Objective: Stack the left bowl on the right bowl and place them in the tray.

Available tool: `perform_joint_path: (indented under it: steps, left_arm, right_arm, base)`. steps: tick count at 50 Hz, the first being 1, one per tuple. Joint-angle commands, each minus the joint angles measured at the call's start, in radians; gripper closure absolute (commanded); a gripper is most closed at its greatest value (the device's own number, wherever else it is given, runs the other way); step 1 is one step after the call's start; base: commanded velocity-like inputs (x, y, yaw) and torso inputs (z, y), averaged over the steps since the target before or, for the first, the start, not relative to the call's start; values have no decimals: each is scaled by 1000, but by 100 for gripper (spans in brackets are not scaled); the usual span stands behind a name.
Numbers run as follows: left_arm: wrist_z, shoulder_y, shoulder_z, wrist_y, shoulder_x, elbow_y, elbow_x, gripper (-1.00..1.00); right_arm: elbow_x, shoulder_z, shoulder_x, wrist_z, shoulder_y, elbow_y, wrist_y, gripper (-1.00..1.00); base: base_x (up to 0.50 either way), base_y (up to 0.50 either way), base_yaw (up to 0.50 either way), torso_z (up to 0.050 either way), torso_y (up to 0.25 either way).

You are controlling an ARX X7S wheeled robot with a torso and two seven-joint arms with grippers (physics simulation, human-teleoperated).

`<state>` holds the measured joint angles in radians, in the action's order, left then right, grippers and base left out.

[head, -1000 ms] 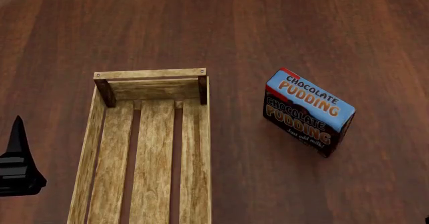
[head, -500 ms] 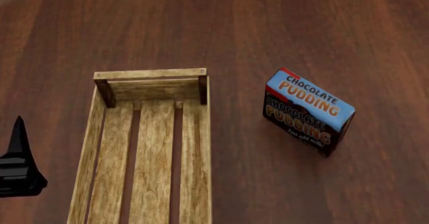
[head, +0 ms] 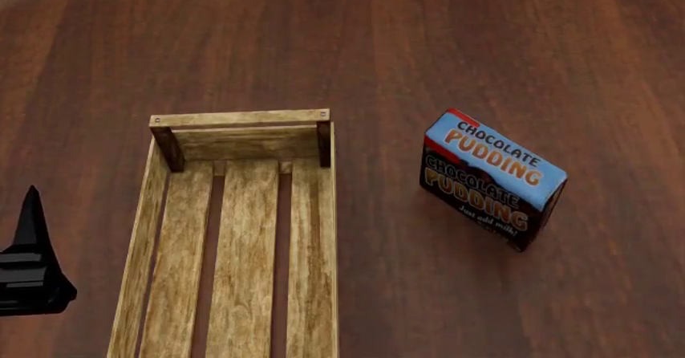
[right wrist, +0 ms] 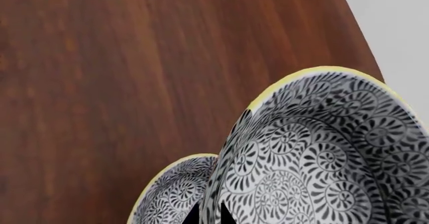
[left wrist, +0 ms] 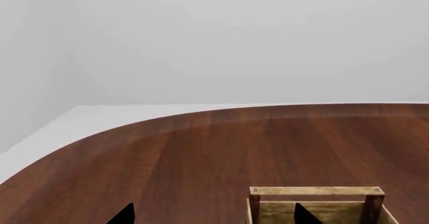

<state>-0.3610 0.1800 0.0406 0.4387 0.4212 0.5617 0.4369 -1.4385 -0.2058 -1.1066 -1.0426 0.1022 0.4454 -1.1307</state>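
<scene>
Two bowls with a black-and-white swirl pattern and yellow rims show only in the right wrist view. The nearer bowl (right wrist: 328,148) fills the lower right of the frame, tilted, and my right gripper (right wrist: 209,216) is shut on its rim, one fingertip on each side of the wall. The other bowl (right wrist: 171,196) lies just beyond it on the table. Which is the left bowl I cannot tell. The light wooden tray (head: 241,237) stands empty at the lower left of the head view, and its end wall (left wrist: 315,191) shows in the left wrist view. My left gripper (left wrist: 214,216) is open, just left of the tray (head: 27,270).
A chocolate pudding box (head: 492,177) stands on the dark wooden table right of the tray. The table's rounded far edge (left wrist: 134,126) meets a pale floor and wall beyond.
The left gripper has drifted very slightly in the head view. The tray and pudding box have not moved.
</scene>
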Motion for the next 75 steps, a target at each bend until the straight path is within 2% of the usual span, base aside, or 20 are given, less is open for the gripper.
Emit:
perform_joint_path:
  steps: [1,6,33,75]
  left_arm:
    - [0,1,3,-3,2,-5,1,-100]
    - [0,2,2,-5,2,-9,3,-100]
    - [-5,1,13,-9,5,-13,1,-100]
    - [-13,4,34,-19,9,-30,-10,-100]
  right_arm:
    - [50,-3,15,17,-31,2,13,100]
    - [89,40,33,41,-17,-18,22,100]
    - [196,25,86,128,-151,-53,121,100]
    - [302,170,144,222,-65,-178,156,100]
  base:
    - [0,0,0,0,0]
    - [0,0,0,0,0]
    - [0,0,0,0,0]
    - [0,0,0,0,0]
